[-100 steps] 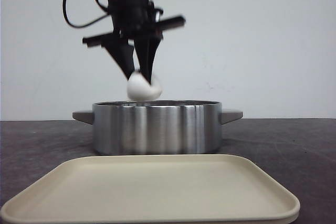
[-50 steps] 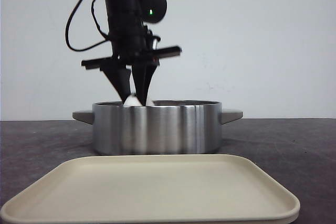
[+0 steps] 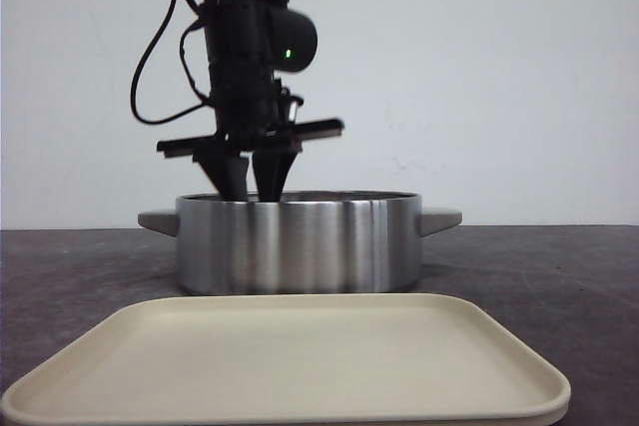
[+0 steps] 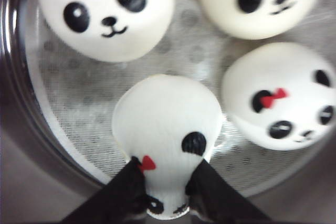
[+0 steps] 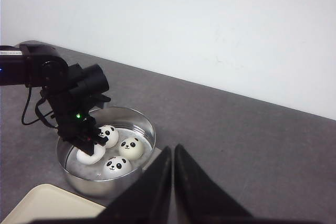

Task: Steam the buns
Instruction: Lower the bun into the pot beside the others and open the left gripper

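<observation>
My left gripper reaches down into the steel pot, with its fingertips hidden behind the pot wall in the front view. In the left wrist view the left gripper is shut on a white panda bun and squeezes its narrow end. The bun is low on the perforated liner, near the pot wall. Three more panda buns lie on the liner around it. The right wrist view shows the held bun and the others. My right gripper is shut and empty, high above the table.
A beige tray lies in front of the pot, close to its near wall; its corner shows in the right wrist view. The pot has two side handles. The dark table stretches to the right of the pot.
My left gripper has come straight down with the bun, from above the pot's rim to inside the pot. The bun is now hidden behind the pot wall in the front view.
</observation>
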`<act>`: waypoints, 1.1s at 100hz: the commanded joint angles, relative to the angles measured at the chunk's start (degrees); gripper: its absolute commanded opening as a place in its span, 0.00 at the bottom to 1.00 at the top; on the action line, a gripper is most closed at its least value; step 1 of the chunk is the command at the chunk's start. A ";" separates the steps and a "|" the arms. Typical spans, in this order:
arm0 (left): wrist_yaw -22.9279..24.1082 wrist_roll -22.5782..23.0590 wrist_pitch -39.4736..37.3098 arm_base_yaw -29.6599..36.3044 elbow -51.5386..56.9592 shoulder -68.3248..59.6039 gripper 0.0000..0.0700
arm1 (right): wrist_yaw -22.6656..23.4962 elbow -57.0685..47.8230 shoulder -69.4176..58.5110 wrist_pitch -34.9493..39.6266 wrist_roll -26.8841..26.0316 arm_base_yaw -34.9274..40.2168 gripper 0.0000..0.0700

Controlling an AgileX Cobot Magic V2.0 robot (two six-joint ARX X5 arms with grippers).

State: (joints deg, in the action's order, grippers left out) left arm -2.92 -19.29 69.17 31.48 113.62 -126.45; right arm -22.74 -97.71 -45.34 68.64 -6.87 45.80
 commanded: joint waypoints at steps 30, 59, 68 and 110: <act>-0.07 -0.96 -1.55 0.35 1.53 -2.19 0.12 | -1.68 -0.85 -0.24 0.87 -0.68 0.57 0.00; -0.44 -0.90 -0.35 0.35 1.53 -2.49 0.32 | -1.73 -0.85 -0.24 0.92 -0.68 0.57 0.00; -1.18 -0.92 0.24 0.35 1.53 -2.49 0.53 | -1.73 -0.85 -0.24 0.92 -0.68 0.57 0.00; -1.07 -0.92 3.74 0.22 3.52 -2.47 1.00 | -1.70 -0.85 -0.24 0.92 -0.68 0.57 0.00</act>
State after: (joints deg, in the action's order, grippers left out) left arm -4.40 -20.10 71.75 31.66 114.72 -127.35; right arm -24.23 -97.71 -45.34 70.04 -6.90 45.80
